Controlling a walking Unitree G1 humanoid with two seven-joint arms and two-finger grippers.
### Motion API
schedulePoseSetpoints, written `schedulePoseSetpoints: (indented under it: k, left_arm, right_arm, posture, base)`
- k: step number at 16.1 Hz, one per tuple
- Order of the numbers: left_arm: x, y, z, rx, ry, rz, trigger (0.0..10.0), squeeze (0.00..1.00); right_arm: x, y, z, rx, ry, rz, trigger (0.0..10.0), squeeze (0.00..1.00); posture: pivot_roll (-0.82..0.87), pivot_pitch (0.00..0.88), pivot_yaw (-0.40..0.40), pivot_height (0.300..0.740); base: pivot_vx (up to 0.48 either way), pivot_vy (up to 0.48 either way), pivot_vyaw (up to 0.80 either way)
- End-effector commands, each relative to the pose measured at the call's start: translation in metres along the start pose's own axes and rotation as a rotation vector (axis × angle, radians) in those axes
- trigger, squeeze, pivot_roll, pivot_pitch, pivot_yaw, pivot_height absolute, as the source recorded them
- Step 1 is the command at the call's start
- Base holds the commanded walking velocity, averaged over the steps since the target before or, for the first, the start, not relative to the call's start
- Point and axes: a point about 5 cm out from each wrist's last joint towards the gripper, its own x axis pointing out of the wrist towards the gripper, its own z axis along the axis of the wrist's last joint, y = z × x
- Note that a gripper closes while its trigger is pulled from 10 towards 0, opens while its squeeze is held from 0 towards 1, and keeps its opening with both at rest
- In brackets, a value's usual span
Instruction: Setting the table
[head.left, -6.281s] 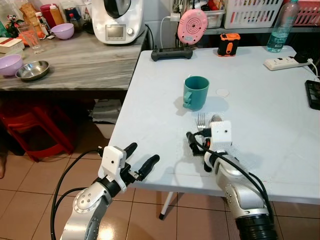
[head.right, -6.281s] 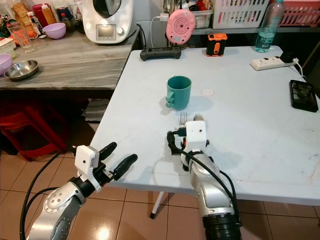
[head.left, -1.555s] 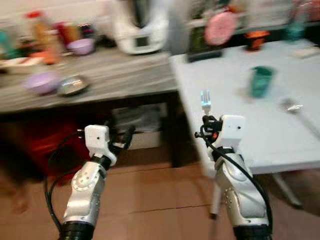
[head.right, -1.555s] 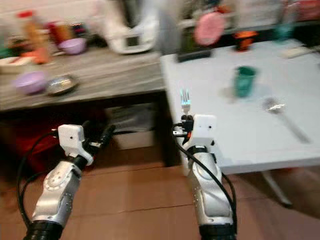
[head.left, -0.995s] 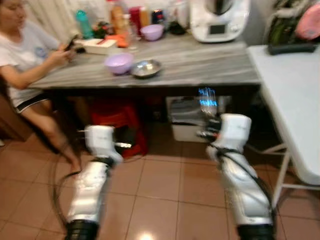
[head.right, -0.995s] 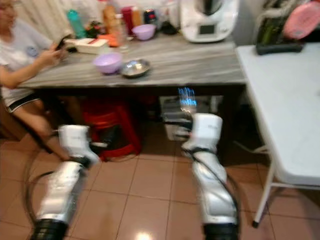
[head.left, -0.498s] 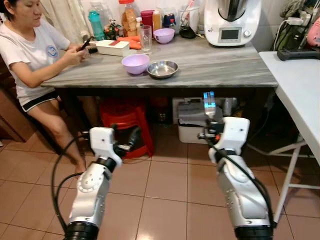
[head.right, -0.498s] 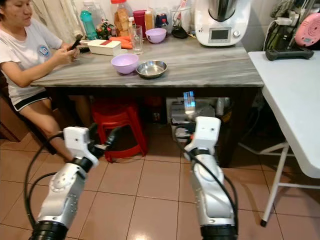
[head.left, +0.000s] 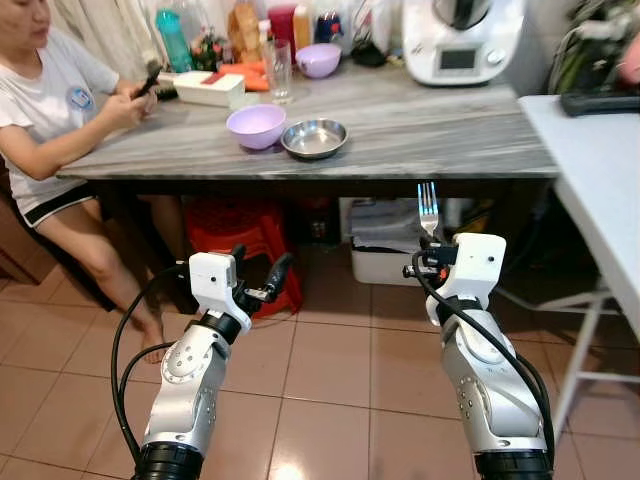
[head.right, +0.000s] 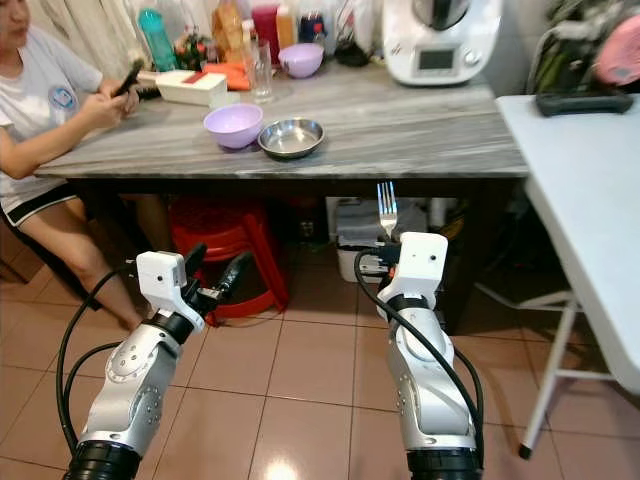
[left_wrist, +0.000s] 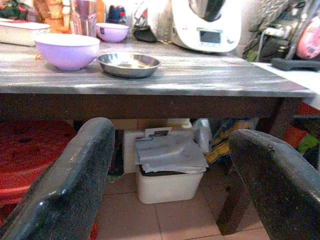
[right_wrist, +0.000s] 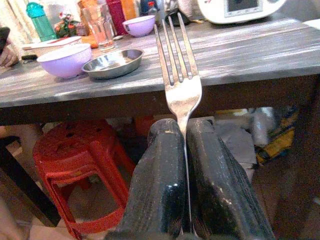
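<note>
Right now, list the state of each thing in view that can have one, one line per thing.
Fork: upright, tines up, clamped in the right tool.
Right tool: shut on the fork.
Left tool: open, holding nothing.
Steel bowl: upright on the wooden table, looks empty.
Purple bowl: upright beside the steel bowl.
Glass: standing upright.
Red stool: standing under the table.

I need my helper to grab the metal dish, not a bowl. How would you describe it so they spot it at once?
On the long grey wooden counter, look near its front edge, in front of the drinking glass. The steel dish sits there beside a purple bowl. It is the one shallow, shiny silver piece; the bowls are purple.
</note>
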Motion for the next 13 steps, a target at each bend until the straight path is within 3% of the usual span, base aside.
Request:
schedulePoseSetpoints:
  k: [1,11,13]
  left_arm:
    - [0.0001,0.0004,0.0037,0.009,-0.008,-0.010,10.0,0.00]
    - [0.0009,-0.0054,0.0015,-0.007,-0.005,-0.024,10.0,0.00]
    - [0.0015,-0.0070,0.0010,-0.011,-0.004,-0.030,10.0,0.00]
  right_arm:
    - [0.0008,0.0057,0.0048,-0.005,-0.026,0.024,10.0,0.00]
    - [-0.0001,0.0069,0.0044,-0.013,-0.025,0.036,10.0,0.00]
    - [0.0003,0.0065,0.0040,-0.014,-0.025,0.035,10.0,0.00]
  posture:
    - [-0.08,0.000,0.100,0.740]
    - [-0.09,0.000,0.096,0.740]
    - [-0.09,0.000,0.096,0.740]
  base:
    - [0.465,0.000,0.00]
    - [0.468,0.000,0.00]
    - [0.469,0.000,0.48]
